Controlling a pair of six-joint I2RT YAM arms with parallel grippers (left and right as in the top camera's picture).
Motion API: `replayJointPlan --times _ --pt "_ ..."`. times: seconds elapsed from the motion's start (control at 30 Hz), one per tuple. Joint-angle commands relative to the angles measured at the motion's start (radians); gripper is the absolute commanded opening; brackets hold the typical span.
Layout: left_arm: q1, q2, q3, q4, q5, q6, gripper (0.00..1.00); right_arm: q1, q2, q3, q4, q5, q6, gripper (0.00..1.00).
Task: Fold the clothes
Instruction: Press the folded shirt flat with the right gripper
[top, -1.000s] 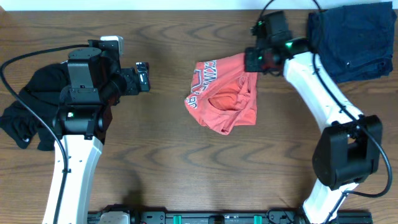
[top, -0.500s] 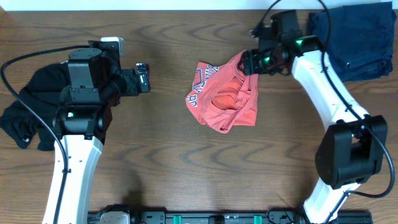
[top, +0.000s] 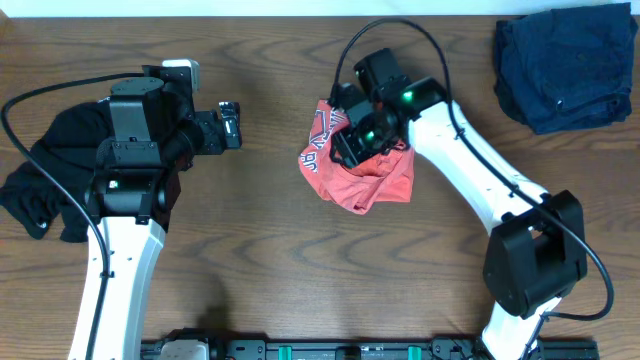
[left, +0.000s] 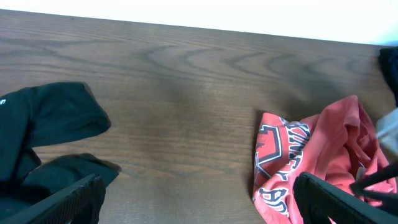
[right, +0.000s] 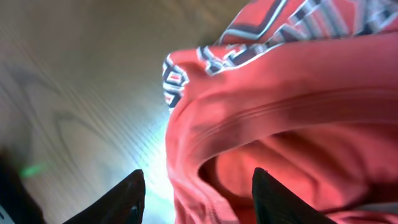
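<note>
Because the coral T-shirt (top: 365, 190) lies limp and crumpled mid-worktop (top: 300, 280), the right fingers (right: 124, 199) (open, straddling a fold) should probably pinch an edge; the left fingers (left: 68, 202) gape empty.

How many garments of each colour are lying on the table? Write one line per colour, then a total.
coral-red T-shirt: 1
black garment: 1
navy-blue garment: 1
Total: 3
</note>
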Motion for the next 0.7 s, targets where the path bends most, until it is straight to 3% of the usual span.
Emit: replayJointPlan --times 0.0,0.2,0.4,0.67 --pt "0.005 0.000 0.015 0.000 -0.013 -0.001 0.98 0.021 -0.027 -0.081 0.023 0.005 -0.027 0.55" --pt "0.005 0.000 0.015 -0.003 -0.013 -0.001 0.98 0.032 -0.027 -0.153 0.093 -0.045 -0.028 0.52" --pt "0.005 0.000 0.015 -0.007 -0.013 -0.001 0.98 0.050 -0.027 -0.157 0.131 -0.045 -0.027 0.41" --pt "0.005 0.000 0.015 -0.023 -0.013 -0.001 0.98 0.048 -0.027 -0.157 0.158 -0.029 0.013 0.01"
